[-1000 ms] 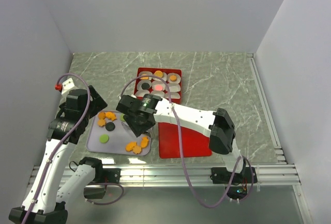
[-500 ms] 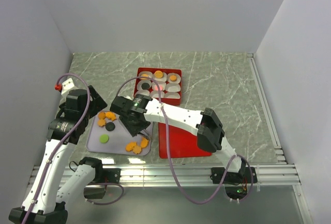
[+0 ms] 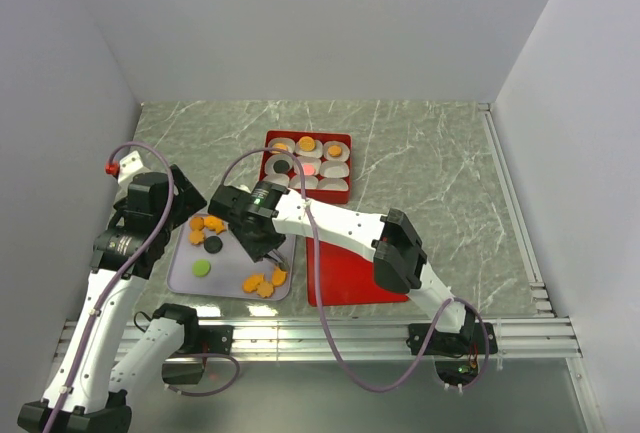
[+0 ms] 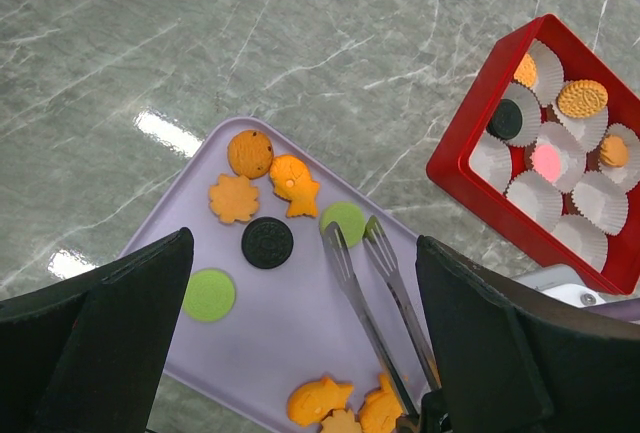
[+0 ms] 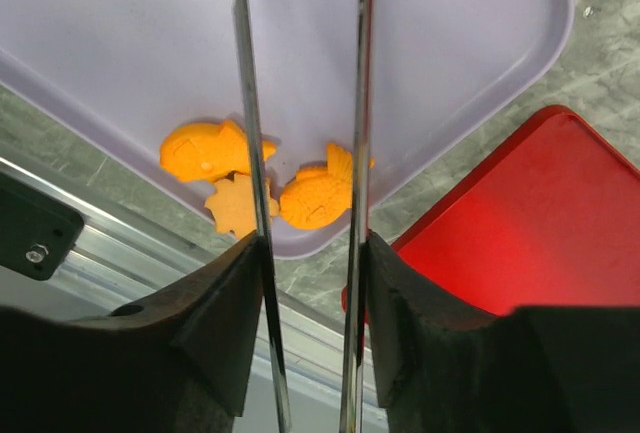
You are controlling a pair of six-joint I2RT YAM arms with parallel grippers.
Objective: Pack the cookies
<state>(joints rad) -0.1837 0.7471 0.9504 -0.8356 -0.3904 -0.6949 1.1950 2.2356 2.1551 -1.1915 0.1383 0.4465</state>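
Note:
Loose cookies lie on a lavender tray (image 3: 180,275): orange ones (image 4: 250,153), a black disc (image 4: 267,242), two green discs (image 4: 209,294) and an orange cluster (image 5: 205,150) at the near edge. My right gripper (image 3: 262,243) is shut on metal tongs (image 4: 350,273). The tongs are spread, and their tips rest by the far green disc (image 4: 345,219) with nothing between them. In the right wrist view my right gripper (image 5: 310,243) shows with the tong arms (image 5: 245,103) between its fingers. My left gripper (image 4: 303,243) is open and empty above the tray.
A red box (image 3: 268,153) with white paper cups stands behind the tray. Some cups hold cookies: orange (image 4: 582,98), black (image 4: 506,119) and pink (image 4: 546,160). A red lid (image 3: 345,275) lies right of the tray. White walls enclose the table.
My right arm has swung left with the tongs, further over the lavender tray. My left arm has not moved.

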